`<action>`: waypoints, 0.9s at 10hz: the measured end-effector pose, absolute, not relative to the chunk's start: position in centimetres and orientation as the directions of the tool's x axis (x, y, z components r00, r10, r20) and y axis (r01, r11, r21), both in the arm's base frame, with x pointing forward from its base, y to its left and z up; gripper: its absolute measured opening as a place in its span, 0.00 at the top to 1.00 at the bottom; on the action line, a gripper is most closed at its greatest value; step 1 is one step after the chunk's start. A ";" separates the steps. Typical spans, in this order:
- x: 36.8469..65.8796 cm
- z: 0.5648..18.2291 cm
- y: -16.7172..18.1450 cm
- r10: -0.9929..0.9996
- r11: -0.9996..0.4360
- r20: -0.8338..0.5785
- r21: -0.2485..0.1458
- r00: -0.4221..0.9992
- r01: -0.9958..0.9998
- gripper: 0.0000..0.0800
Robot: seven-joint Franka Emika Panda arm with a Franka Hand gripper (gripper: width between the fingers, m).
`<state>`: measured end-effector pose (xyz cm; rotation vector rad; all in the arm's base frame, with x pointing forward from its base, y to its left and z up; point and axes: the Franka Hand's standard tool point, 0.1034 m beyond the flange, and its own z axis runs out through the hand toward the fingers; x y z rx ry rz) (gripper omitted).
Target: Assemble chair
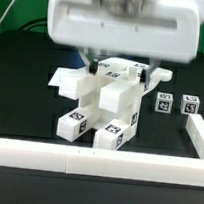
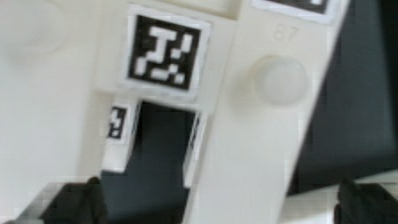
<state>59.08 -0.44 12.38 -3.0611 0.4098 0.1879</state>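
Chair, part built, sits mid-bench in the exterior view; its chunky white blocks run long from about one o'clock down to seven o'clock, tagged ends toward the front rail; two small cubes lie loose at three o'clock of it, near but apart; a flat white piece juts out at nine o'clock, and I cannot tell whether it is joined. The claw hangs over the far, one o'clock end of the chair, dark fingers spread wide either side of the top block; so the part to be gripped lies directly below and between the jaws, not off to a side.

In the wrist view a white block with a tag fills the frame, a round stud beside it; the black fingertips show well apart, so the claw is wide; the white part lies between them with a dark gap on one side, so I judge nothing is clamped yet. The block's long axis runs away from the fingertips, across the line joining them; closing would likely pinch its short width, provided the claw is centred so that neither finger shoves the chair sideways.
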 end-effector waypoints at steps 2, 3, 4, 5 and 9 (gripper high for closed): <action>58.3 14.2 -0.6 -0.255 -0.963 -0.149 -0.050 0.955 -0.265 0.19; 58.3 14.0 -0.6 -0.254 -0.963 -0.149 -0.047 0.956 -0.264 0.19; 58.3 13.9 -0.6 -0.254 -0.964 -0.151 -0.046 0.955 -0.264 0.19; 58.2 13.9 -0.6 -0.254 -0.964 -0.151 -0.046 0.955 -0.263 0.19; 55.7 14.8 -1.9 0.182 -0.979 -0.141 -0.119 0.973 0.165 0.19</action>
